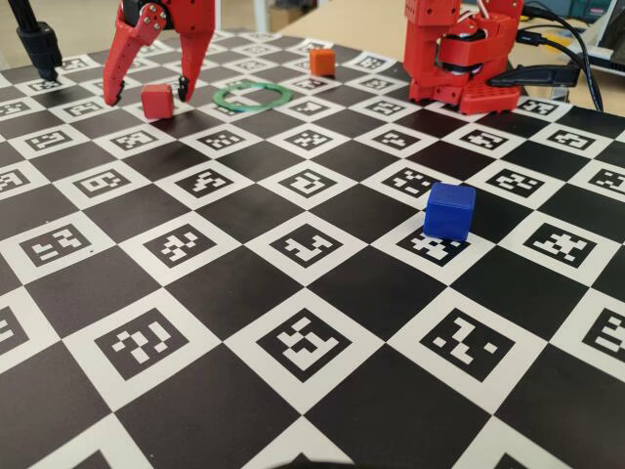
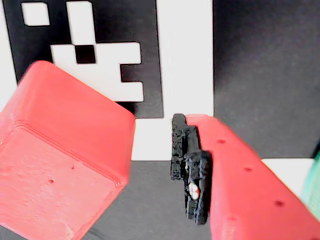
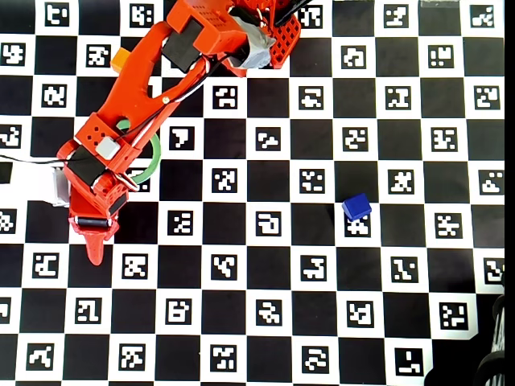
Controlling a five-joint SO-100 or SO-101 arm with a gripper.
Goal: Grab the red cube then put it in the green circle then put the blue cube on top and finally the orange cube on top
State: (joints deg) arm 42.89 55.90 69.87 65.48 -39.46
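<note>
At the upper left of the fixed view, the gripper [image 1: 146, 95] stands with its jaws spread wide and tips lowered to the checkerboard [image 1: 312, 293], empty; the red cube [image 1: 156, 101] sits on the board in the gap between the two fingers, nearer the finger on the right of the fixed view, with no visible contact. In the wrist view only one finger [image 2: 250, 180] shows, its black ridged pad [image 2: 190, 175] facing the red cube [image 2: 65, 150] across a bare strip of board; the other finger lies outside that picture, and the cube is cut off by the left and lower edges and slightly blurred. In the overhead view the arm [image 3: 137, 96] covers the red cube entirely, and only one fingertip [image 3: 95, 251] protrudes below the wrist.

Just beyond the right-hand finger in the fixed view lies the green circle [image 1: 253, 95], flat on the board and empty; overhead, only an arc of it [image 3: 153, 161] shows past the arm, and the wrist view catches a blurred green sliver at the right edge. Farther behind the ring sits the orange cube [image 1: 322, 62]; overhead it is mostly hidden, a small orange corner [image 3: 119, 58] showing beside the arm. Well apart from the gripper, toward the fixed camera, the blue cube [image 1: 449, 211] rests alone, fully visible.
</note>
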